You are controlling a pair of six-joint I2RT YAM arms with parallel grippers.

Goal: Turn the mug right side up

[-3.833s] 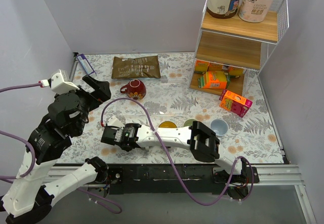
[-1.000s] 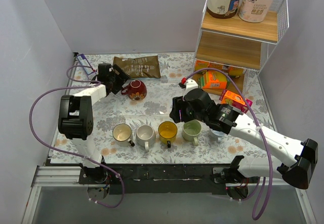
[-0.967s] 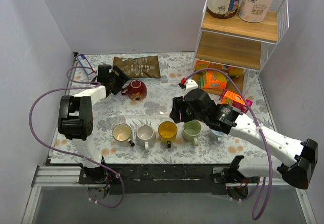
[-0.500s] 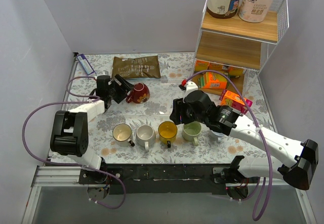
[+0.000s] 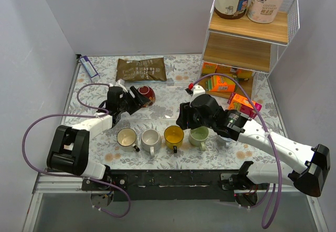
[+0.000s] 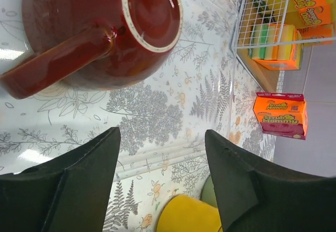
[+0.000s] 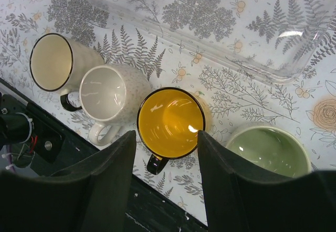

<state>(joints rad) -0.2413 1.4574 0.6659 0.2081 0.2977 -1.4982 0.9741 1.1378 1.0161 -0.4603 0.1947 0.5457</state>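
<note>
The dark red mug [image 5: 146, 93] stands upside down at the back left of the table. In the left wrist view the mug [image 6: 100, 27] shows its pale foot ring, and its handle [image 6: 58, 59] points back toward my left finger. My left gripper [image 5: 134, 99] is open and empty just left of the mug, with its fingertips short of it [image 6: 161, 132]. My right gripper [image 5: 184, 117] is open and empty [image 7: 167, 133], hovering over the yellow mug [image 7: 170, 122].
Four upright mugs stand in a row near the front: cream [image 5: 126, 137], white [image 5: 150, 138], yellow [image 5: 174, 135], green [image 5: 199, 134]. A brown pouch [image 5: 140, 69] lies at the back. A wire shelf [image 5: 247, 43] and an orange box [image 5: 244, 106] are at the right.
My left arm swung right and nearer, with the red mug still upside down. Its fingers now stand open off the mug. The right arm has risen and moved right.
</note>
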